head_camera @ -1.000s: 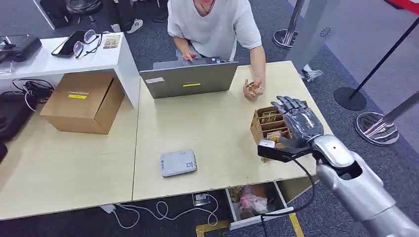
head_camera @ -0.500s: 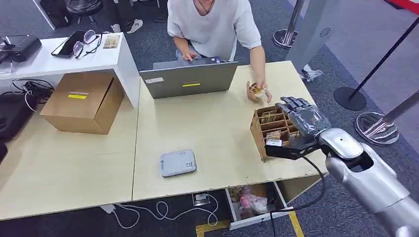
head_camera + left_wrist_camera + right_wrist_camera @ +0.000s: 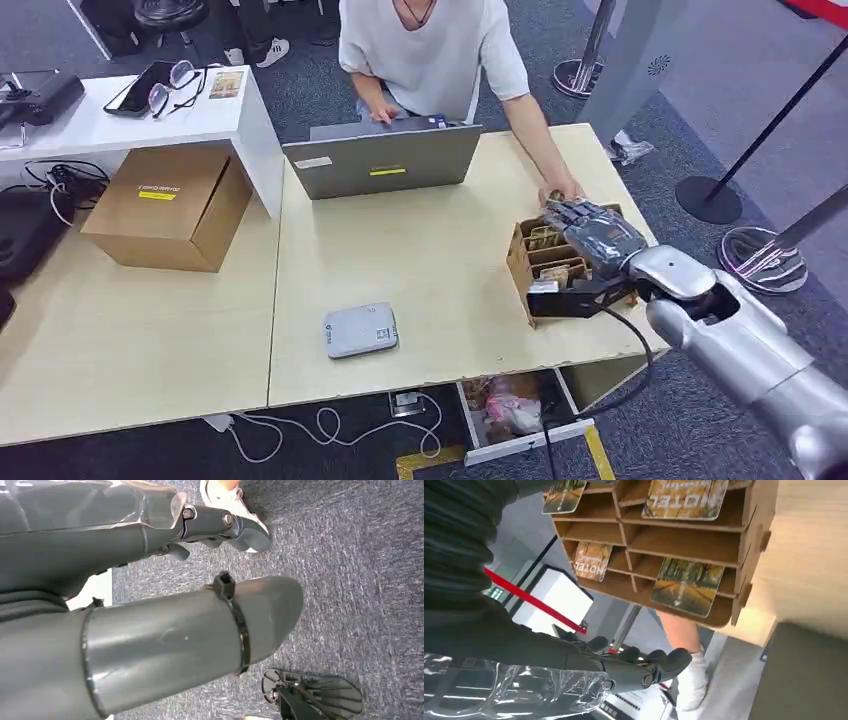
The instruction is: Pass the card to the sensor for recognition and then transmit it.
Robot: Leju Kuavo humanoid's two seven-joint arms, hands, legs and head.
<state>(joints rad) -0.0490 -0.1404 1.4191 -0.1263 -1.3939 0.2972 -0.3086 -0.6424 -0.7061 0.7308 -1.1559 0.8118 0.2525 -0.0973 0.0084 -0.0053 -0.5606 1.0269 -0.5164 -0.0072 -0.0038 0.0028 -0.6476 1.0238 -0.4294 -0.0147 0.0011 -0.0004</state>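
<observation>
Cardboard rack [image 3: 522,262] near the table's [image 3: 420,250] right edge holds the cards [image 3: 688,584] in its slots. The right hand [image 3: 600,238] hovers just over them, fingers spread, grasping nothing.

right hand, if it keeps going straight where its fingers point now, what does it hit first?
Most likely the person's hand at the far end of the card holder; the right hand hovers over the holder, fingertips nearly there. Depth is unclear.

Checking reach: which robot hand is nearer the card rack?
Right. The right robot hand is over the card rack; the left robot hand hangs over carpet.
</observation>
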